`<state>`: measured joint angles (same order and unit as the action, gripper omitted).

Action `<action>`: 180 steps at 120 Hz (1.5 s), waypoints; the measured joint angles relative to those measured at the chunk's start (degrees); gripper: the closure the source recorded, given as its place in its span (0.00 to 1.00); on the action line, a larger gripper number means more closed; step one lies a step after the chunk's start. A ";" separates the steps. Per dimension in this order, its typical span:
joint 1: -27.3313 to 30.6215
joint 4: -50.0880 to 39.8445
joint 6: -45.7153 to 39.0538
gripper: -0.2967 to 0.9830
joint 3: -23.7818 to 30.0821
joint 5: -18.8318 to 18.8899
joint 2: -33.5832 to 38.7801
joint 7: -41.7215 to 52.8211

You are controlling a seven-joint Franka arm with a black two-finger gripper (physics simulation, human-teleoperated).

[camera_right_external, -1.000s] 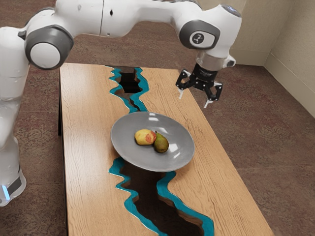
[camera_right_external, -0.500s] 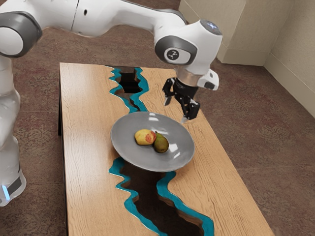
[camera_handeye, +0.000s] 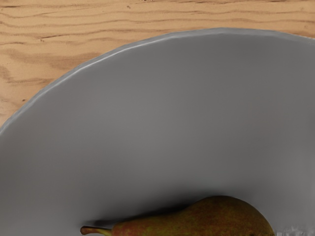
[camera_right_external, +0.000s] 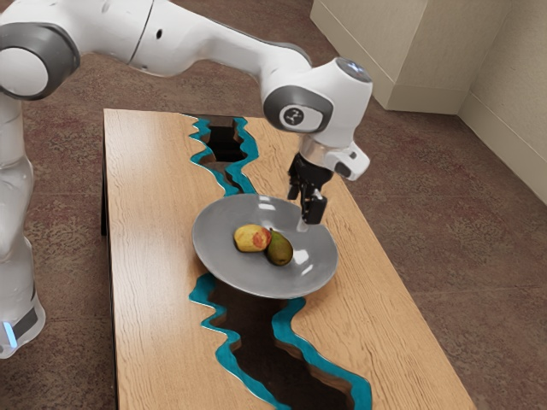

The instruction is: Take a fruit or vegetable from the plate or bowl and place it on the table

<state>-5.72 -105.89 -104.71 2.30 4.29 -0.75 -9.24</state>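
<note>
The fingers [camera_right_external: 303, 225] stand apart above the plate [camera_right_external: 219, 256], near the pear [camera_right_external: 279, 249]; the yellow-red fruit [camera_right_external: 250, 238] lies beside it, farther from them.

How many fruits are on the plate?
2. One is the green pear. The other is the yellow-and-red fruit right beside it. Both lie near the middle of the gray plate.

Floor [camera_right_external: 479, 231]: lying brown and mottled, stretching along the exterior view's left, back and right.
Wall [camera_right_external: 449, 43]: standing pale beige at the exterior view's upper right, turning at corners.
Skirting board [camera_right_external: 504, 132]: running along the wall's foot.
</note>
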 joint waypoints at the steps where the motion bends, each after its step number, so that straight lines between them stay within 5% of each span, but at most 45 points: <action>1: 0.03 -0.07 -0.09 0.24 0.00 -0.18 -0.04 0.60; 21: 1.05 -8.18 -2.18 0.23 1.11 -3.81 4.46 11.87; 38: -4.17 -11.09 -4.33 0.23 4.67 -5.83 6.17 19.54; 61: 2.06 -15.72 -6.66 0.23 6.83 -6.27 12.48 27.52; 180: 7.84 -19.75 -17.98 0.23 8.26 -7.00 6.71 44.76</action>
<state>2.12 -125.64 -122.68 10.55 -2.71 5.96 35.52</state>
